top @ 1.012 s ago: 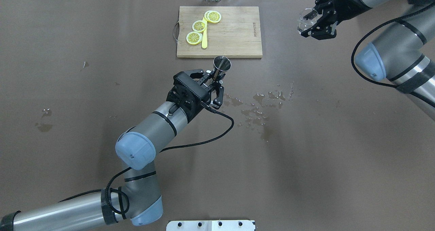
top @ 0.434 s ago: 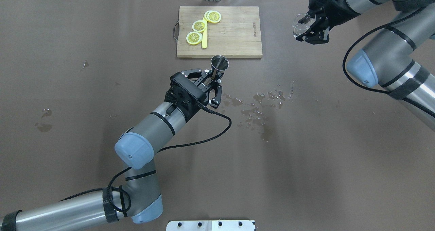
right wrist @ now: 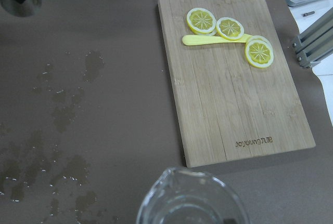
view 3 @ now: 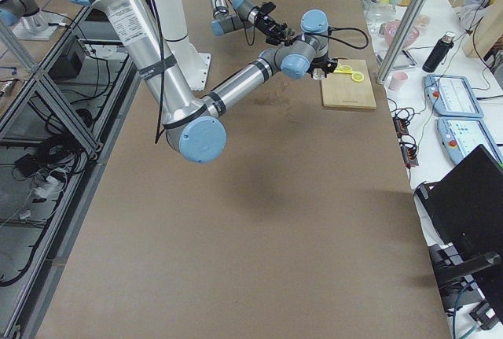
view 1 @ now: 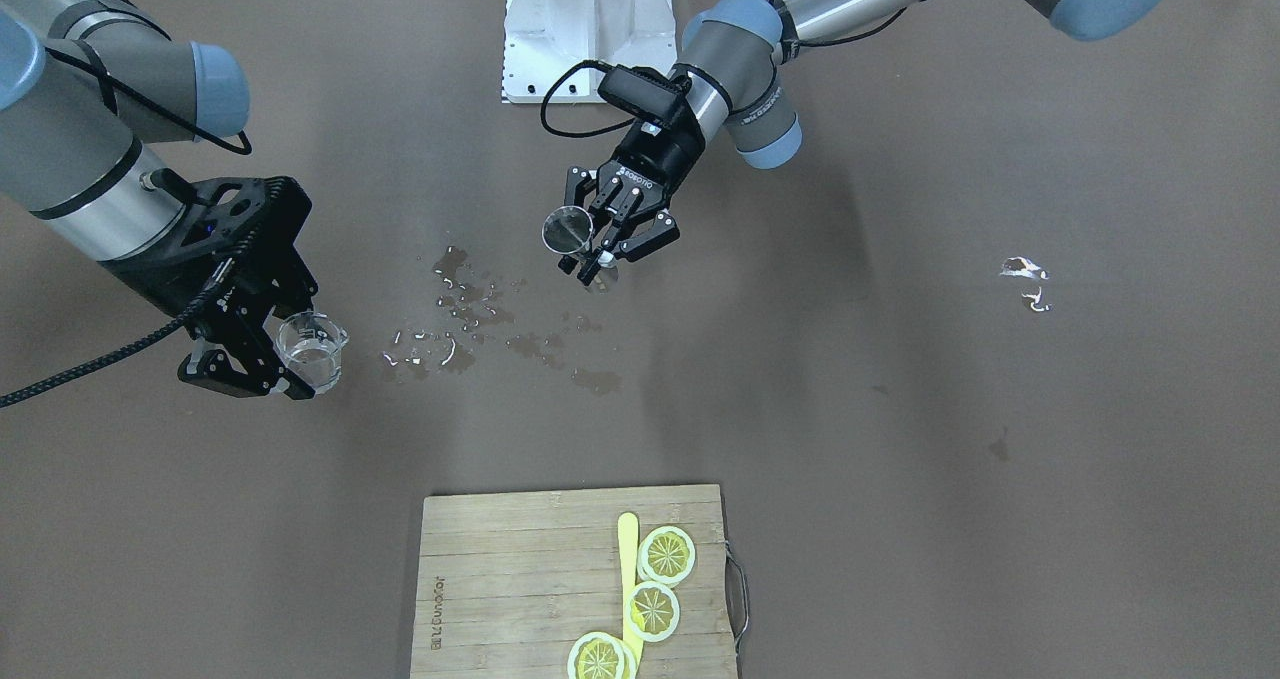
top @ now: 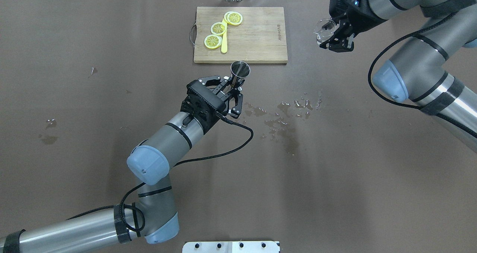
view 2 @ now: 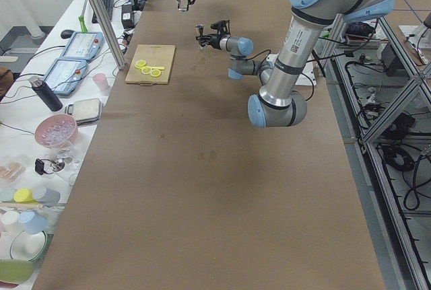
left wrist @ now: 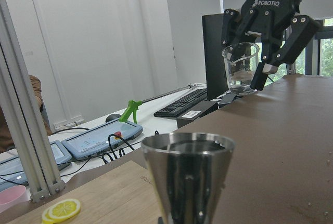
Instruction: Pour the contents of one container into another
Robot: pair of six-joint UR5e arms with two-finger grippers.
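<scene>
My left gripper [top: 234,92] [view 1: 598,247] is shut on a steel cone-shaped jigger [top: 240,69] [view 1: 567,229] [left wrist: 188,174], held upright above the table just in front of the cutting board. My right gripper [top: 334,40] [view 1: 272,359] is shut on a small clear glass beaker [top: 322,28] [view 1: 308,347] [right wrist: 190,198] with a little clear liquid, raised at the far right. The left wrist view shows the beaker [left wrist: 240,66] upright, beyond and to the right of the jigger.
A wooden cutting board [top: 257,35] [right wrist: 234,99] with several lemon slices [top: 218,28] and a yellow knife [top: 224,40] lies at the far middle. Spilled water spots [top: 285,119] [view 1: 470,319] wet the brown table surface between the arms.
The right gripper has carried the beaker leftward toward the cutting board. The left gripper with the jigger has barely moved.
</scene>
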